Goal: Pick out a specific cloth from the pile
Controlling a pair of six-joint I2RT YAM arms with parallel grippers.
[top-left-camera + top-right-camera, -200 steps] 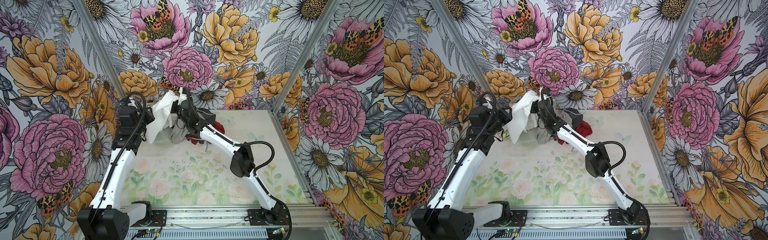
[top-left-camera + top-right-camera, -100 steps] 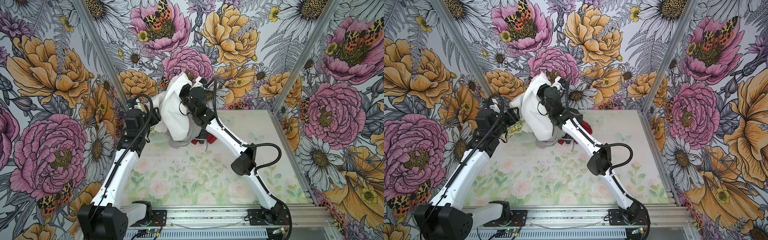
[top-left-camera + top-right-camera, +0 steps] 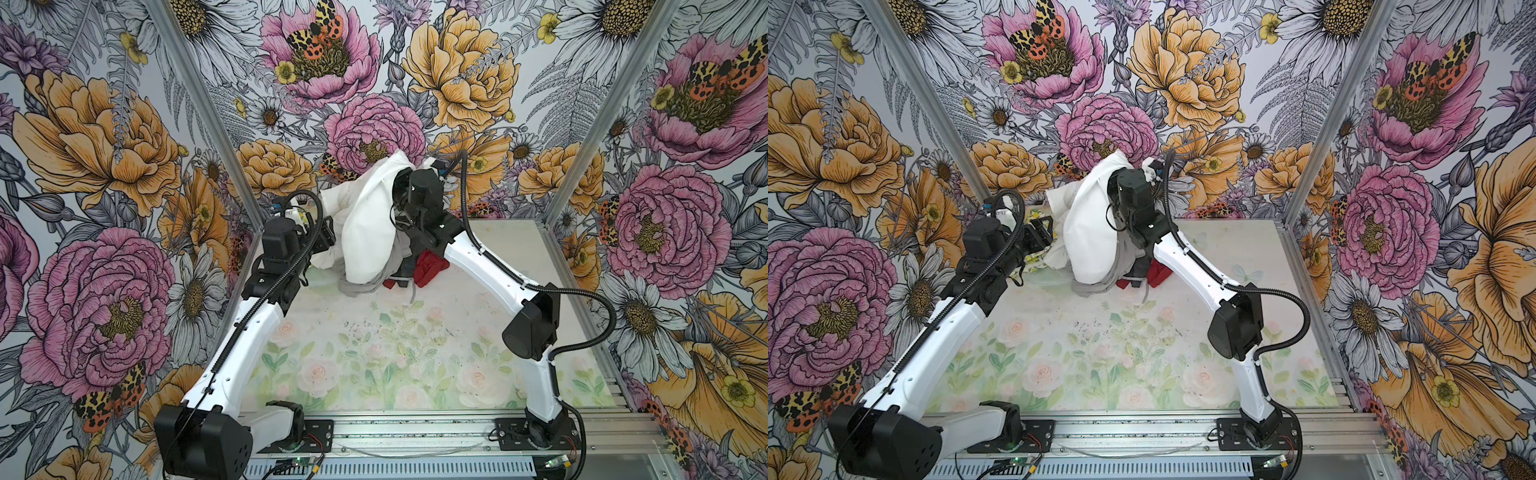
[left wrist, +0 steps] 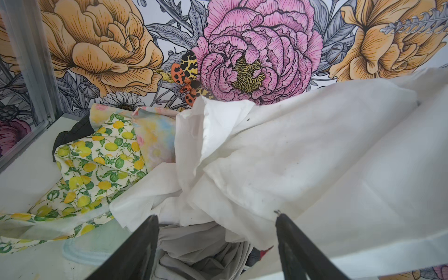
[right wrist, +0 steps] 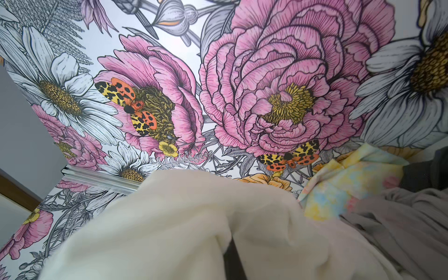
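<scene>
The cloth [image 3: 370, 232] [image 3: 1090, 232], a large plain white shirt, hangs in a tall fold above the pile [image 3: 386, 278] at the back of the table. My right gripper [image 3: 398, 168] [image 5: 230, 244] is raised high and shut on the cloth's top. The fabric drapes over its fingers, so only a dark sliver of one shows in the right wrist view. My left gripper [image 3: 328, 239] [image 4: 215, 218] stands open just left of the cloth [image 4: 291, 157], holding nothing. Light grey garments lie below its spread fingers [image 4: 143, 244].
A lemon-print cloth [image 4: 97, 164] and a pastel floral piece [image 4: 155, 135] lie left of the white shirt. A red garment [image 3: 430, 266] lies under the right forearm. Floral walls and metal posts [image 3: 575, 149] enclose the floral table [image 3: 374, 353].
The right gripper has lifted the white cloth higher towards the back wall. The left gripper has opened, let go of the cloth and moved slightly right.
</scene>
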